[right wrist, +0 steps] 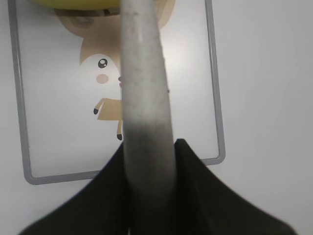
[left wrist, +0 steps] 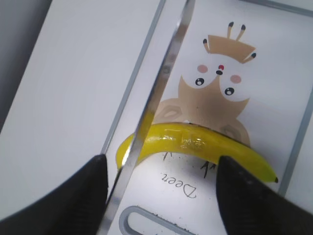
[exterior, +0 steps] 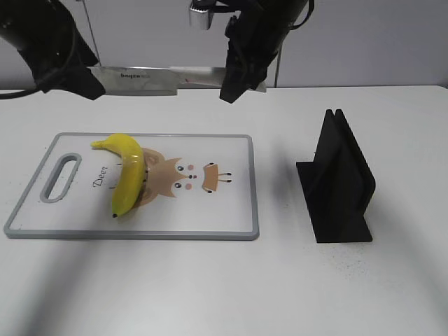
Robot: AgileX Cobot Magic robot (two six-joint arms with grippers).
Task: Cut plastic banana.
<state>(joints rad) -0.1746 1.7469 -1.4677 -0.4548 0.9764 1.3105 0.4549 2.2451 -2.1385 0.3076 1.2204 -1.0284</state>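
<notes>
The plastic banana (exterior: 127, 171) lies on the left half of the white cutting board (exterior: 140, 234), stem at the far end. My right gripper (exterior: 234, 87) is shut on the grey handle of a knife (exterior: 161, 79), held level well above the board's far edge, blade pointing left. My left gripper (exterior: 87, 80) is open at the blade's tip. In the left wrist view the thin blade (left wrist: 156, 98) runs between the open jaws (left wrist: 164, 169) close to the left finger, above the banana (left wrist: 195, 144). The right wrist view shows the handle (right wrist: 144, 88) between shut jaws (right wrist: 149, 147).
A black knife stand (exterior: 339, 182) stands on the white table to the right of the board. The board has a grey rim, a handle slot (exterior: 61, 178) at its left end and a deer drawing (exterior: 178, 178) in the middle.
</notes>
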